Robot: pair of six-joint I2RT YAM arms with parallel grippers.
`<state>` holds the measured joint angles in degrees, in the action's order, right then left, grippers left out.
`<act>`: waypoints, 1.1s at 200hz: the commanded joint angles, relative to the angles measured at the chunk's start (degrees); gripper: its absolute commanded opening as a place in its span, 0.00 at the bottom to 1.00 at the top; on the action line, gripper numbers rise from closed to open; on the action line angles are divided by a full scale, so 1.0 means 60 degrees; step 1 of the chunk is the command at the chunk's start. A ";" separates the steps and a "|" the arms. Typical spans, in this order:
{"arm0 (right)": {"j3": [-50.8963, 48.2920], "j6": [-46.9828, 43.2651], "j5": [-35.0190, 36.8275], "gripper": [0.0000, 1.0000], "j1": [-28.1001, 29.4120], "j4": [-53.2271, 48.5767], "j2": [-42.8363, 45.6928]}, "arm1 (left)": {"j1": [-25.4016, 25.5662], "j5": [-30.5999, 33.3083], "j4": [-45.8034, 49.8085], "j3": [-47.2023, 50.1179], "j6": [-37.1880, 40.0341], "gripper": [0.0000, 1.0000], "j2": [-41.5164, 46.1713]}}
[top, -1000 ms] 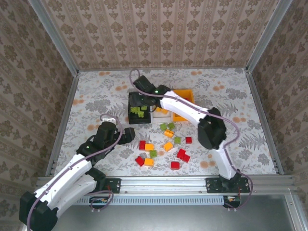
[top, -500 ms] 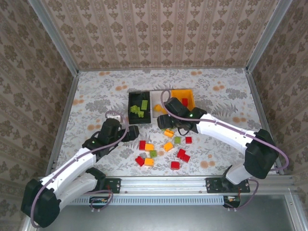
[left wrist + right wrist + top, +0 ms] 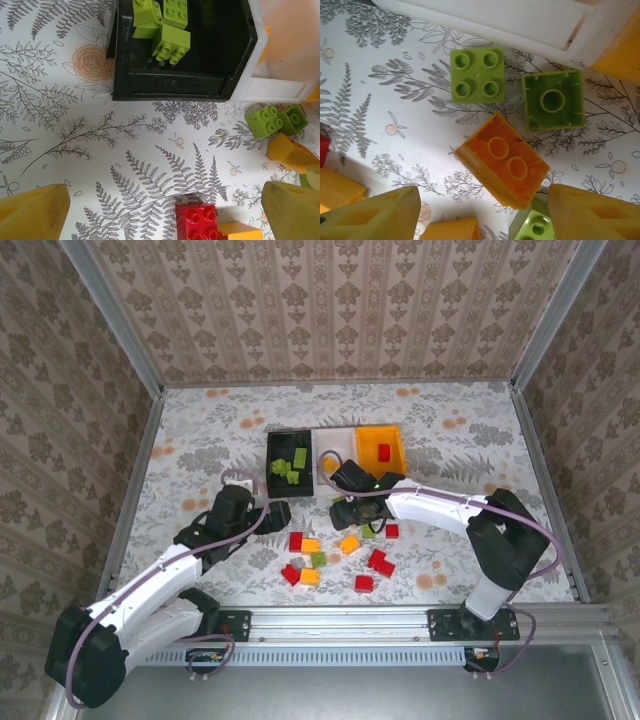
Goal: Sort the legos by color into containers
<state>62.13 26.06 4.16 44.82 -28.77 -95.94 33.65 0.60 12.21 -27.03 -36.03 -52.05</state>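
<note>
Loose red, orange and green legos lie on the table in front of three bins. The black bin holds green bricks; beside it stand the white bin and the orange bin, which holds a red brick. My left gripper is open low over the cloth, a red brick lying beyond its fingers. My right gripper is open just behind an upturned orange brick, not gripping it.
In the right wrist view, a lime brick and an upturned green brick lie by the white bin's wall. Two green bricks sit near the white bin's corner. Metal rails edge the table.
My right arm has drawn back from over the black bin and come down over the loose bricks in front of the white bin. My left gripper has edged right towards the pile.
</note>
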 commanded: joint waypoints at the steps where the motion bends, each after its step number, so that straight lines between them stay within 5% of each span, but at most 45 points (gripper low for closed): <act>1: -0.0261 -0.0123 -0.0333 0.70 0.0436 -0.0204 0.0391 | -0.0012 -0.0058 0.0144 -0.0097 -0.0067 1.00 0.0220; 100: -0.0642 0.0314 0.0374 0.63 0.1408 -0.0272 -0.0671 | -0.0027 0.0033 0.0363 -0.0177 0.0084 1.00 0.0301; 159: -0.0657 0.0177 0.0489 0.36 0.1415 -0.0111 -0.0070 | -0.0027 0.0044 0.0351 -0.0194 0.0130 1.00 0.0365; 220: 0.1388 -0.0087 0.0641 0.32 0.0131 0.0062 0.0293 | -0.0025 -0.0173 0.0390 -0.0386 0.0336 1.00 0.0285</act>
<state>63.33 26.70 5.98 49.39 -29.56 -93.25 33.65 0.56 13.74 -27.33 -35.97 -50.83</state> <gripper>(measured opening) 0.412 0.997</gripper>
